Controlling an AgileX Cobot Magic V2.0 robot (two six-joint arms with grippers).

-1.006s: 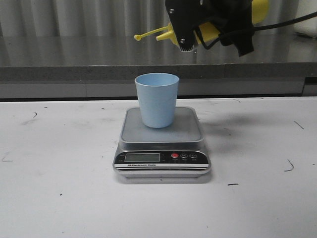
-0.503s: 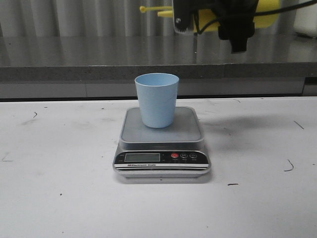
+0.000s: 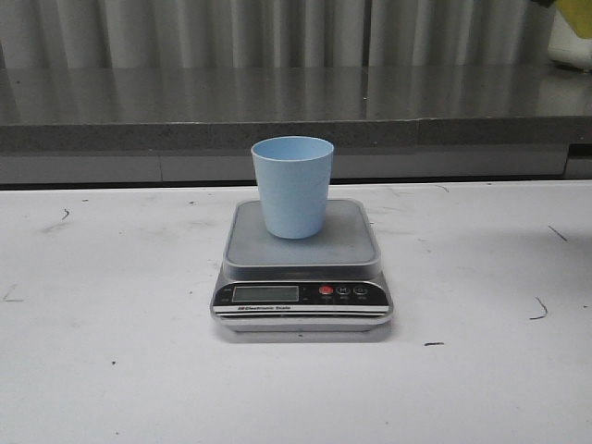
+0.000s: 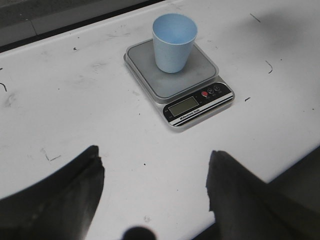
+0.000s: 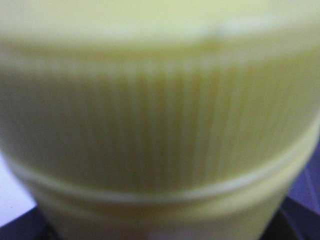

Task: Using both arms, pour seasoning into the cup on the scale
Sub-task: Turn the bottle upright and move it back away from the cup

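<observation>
On silver-grey scale (image 3: 302,242): pale blue plastic cup (image 3: 292,186), upright. Left pincer (image 4: 155,187) partly open, empty. Right pincer unseen, probably gripping ribbed yellow bottle (image 5: 160,130); next, set down on table at right.

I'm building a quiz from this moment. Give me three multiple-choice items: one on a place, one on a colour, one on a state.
1. Where does the cup stand?
A. on the scale's platform
B. on the bare table
C. on the rear shelf

2. What colour is the cup?
A. red
B. pale blue
C. green

3. How is the left hand?
A. shut on the cup
B. shut on the scale
C. open, holding nothing

Answers: 1 A, the cup sits on the scale; 2 B, its wall is pale blue; 3 C, its fingers are spread apart over the table.
</observation>
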